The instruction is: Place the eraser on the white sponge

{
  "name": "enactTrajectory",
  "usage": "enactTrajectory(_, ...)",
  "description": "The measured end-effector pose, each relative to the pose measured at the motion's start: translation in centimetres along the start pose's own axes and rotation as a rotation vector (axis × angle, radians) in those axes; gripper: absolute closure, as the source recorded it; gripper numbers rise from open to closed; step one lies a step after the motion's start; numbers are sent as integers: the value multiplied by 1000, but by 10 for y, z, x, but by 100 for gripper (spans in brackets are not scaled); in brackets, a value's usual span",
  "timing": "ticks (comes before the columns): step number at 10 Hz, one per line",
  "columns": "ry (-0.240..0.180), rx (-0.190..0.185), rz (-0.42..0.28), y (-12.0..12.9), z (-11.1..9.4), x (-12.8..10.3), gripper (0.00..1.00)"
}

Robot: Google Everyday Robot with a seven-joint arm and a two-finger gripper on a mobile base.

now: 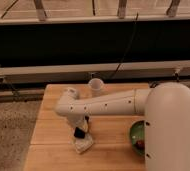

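The white sponge [83,144] lies on the wooden table [53,135], near its middle front. A small dark eraser [79,133] sits at the sponge's upper edge, right under my gripper [81,129]. The gripper hangs down from the white arm [103,104], which reaches in from the right. The gripper is just above the sponge and touches or nearly touches the eraser.
A white cup [96,87] stands at the table's back edge. A green bowl [137,135] with something red in it sits at the right, partly hidden by the arm's large white housing [173,130]. A dark wall and rail run behind the table.
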Motion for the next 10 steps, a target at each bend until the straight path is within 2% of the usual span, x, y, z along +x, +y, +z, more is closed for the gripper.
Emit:
enactTrajectory(9,-30,20,-15,9,2,-9,98)
enactTrajectory(10,-32,22,-15,10,2,-9,95)
